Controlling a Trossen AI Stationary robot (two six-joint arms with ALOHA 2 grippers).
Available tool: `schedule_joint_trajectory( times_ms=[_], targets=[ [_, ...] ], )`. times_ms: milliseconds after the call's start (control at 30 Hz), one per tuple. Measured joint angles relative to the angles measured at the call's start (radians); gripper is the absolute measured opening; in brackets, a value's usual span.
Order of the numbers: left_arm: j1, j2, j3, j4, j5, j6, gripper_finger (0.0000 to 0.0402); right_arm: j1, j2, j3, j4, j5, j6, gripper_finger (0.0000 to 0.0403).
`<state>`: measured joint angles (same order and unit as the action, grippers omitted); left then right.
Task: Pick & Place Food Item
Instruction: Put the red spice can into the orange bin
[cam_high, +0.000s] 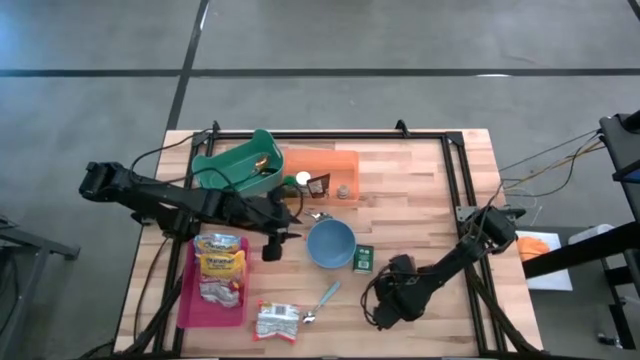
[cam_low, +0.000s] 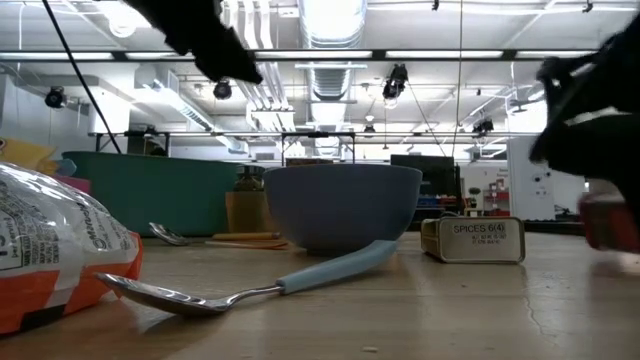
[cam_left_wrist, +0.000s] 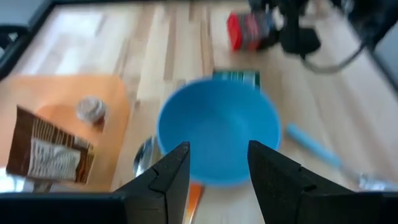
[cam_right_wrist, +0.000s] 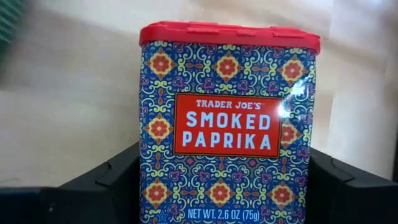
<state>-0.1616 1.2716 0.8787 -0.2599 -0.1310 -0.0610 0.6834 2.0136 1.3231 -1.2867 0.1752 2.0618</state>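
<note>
A butcher-block tabletop (cam_high: 420, 200) is standing on a grey concrete floor, and an industrial hall is showing beyond it in the low view.

The paprika tin (cam_right_wrist: 227, 124), patterned with a red lid, is sitting between the two fingers of the right tool (cam_high: 385, 310), near the front right of the tabletop. Its long axis is running straight out ahead along the fingers, lid end farthest away. The fingers are flanking its sides narrowly; they are already clamping it. The right arm is clearly the nearer one.

The left tool (cam_left_wrist: 214, 171) is hovering half open and empty beside the blue bowl (cam_high: 330, 243).

Counted: one tin, one bowl, one green spice tin (cam_high: 363, 258), one blue-handled spoon (cam_high: 322, 302), one second spoon (cam_low: 170, 234) behind the bowl, two bins, one red tray (cam_high: 190, 310)
</note>
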Motion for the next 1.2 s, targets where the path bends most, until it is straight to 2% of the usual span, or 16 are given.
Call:
schedule_joint_trajectory(
  times_ms=[167, 333, 433, 567, 700, 833, 1067, 1200],
  targets=[
    [0.000, 0.000, 0.013, 0.087, 0.003, -0.076, 0.0162, -0.001, -0.002, 0.063, -0.086, 0.111, -0.125, 0.0279],
    [0.002, 0.000, 0.021, 0.105, 0.022, -0.163, 0.0162, -0.001, -0.003, 0.126, -0.135, 0.326, -0.300, 0.0279],
    [0.022, 0.000, 0.034, 0.099, 0.109, -0.196, 0.0162, -0.001, -0.003, 0.161, -0.150, 0.490, -0.424, 0.0279],
    [0.067, 0.000, 0.059, 0.099, 0.261, -0.320, 0.0162, -0.003, -0.004, 0.211, -0.149, 0.717, -0.590, 0.0279],
    [0.109, 0.001, 0.079, 0.098, 0.306, -0.407, 0.0162, -0.009, -0.005, 0.265, -0.143, 0.894, -0.771, 0.0279],
    [0.132, 0.001, 0.094, 0.098, 0.310, -0.419, 0.0162, -0.035, -0.005, 0.315, -0.141, 0.927, -0.946, 0.0279],
    [0.133, 0.002, 0.106, 0.110, 0.367, -0.415, 0.0164, -0.117, -0.007, 0.340, -0.138, 0.962, -1.113, 0.0279],
    [0.133, 0.013, 0.104, 0.120, 0.372, -0.416, 0.0198, -0.160, -0.007, 0.342, -0.137, 0.980, -1.194, 0.0279]
  ],
)
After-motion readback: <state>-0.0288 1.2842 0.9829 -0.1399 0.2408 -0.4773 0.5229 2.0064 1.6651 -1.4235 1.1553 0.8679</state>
